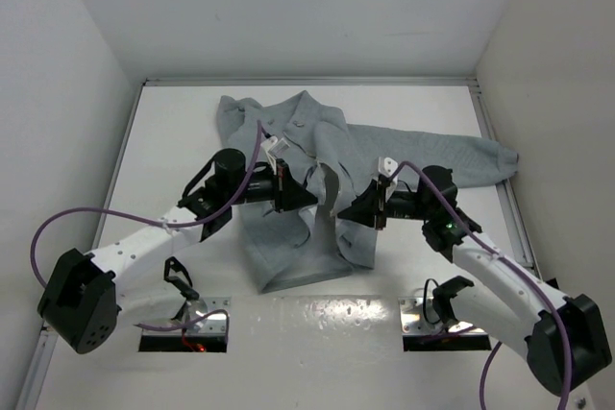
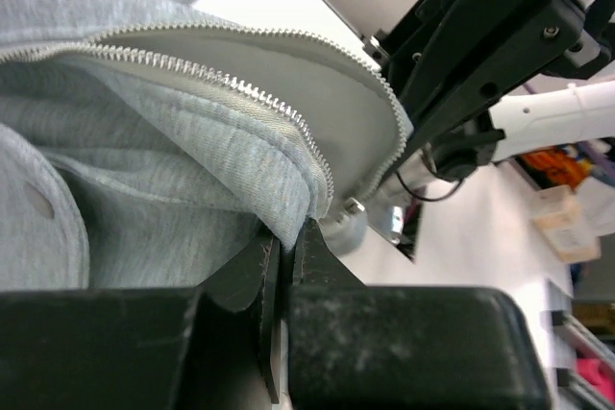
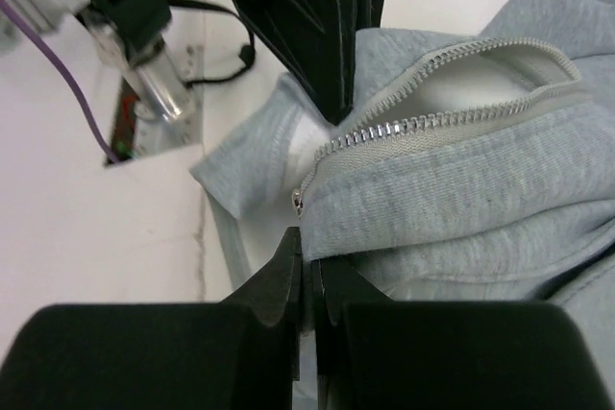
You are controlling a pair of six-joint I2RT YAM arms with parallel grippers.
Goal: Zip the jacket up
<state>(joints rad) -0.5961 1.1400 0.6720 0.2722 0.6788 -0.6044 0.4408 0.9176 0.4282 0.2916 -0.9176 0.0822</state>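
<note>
Grey fleece lifted off the white counter: we see the jacket lying mid-counter, what looks like its hem toward the arm bases, its collar end toward the far wall, and one sleeve trailing off to the right. The left claw and the right claw face each other tip to tip across a raised fold of the front opening, near the hem. Each is clenched on cloth. The left wrist view shows its fingers pinched on a front edge just below a row of zipper teeth. The right wrist view shows its fingers pinched on the cloth directly under a small metal piece where two rows of teeth meet (slider or bottom stop, we cannot tell which). From that meeting point the rows part and run away from the arm bases, so we judge the zipper's long axis to lie near-to-far, crosswise to both claws. The right claw is nearer the metal piece; any closing pull would, in our reading, travel toward the far wall.
</note>
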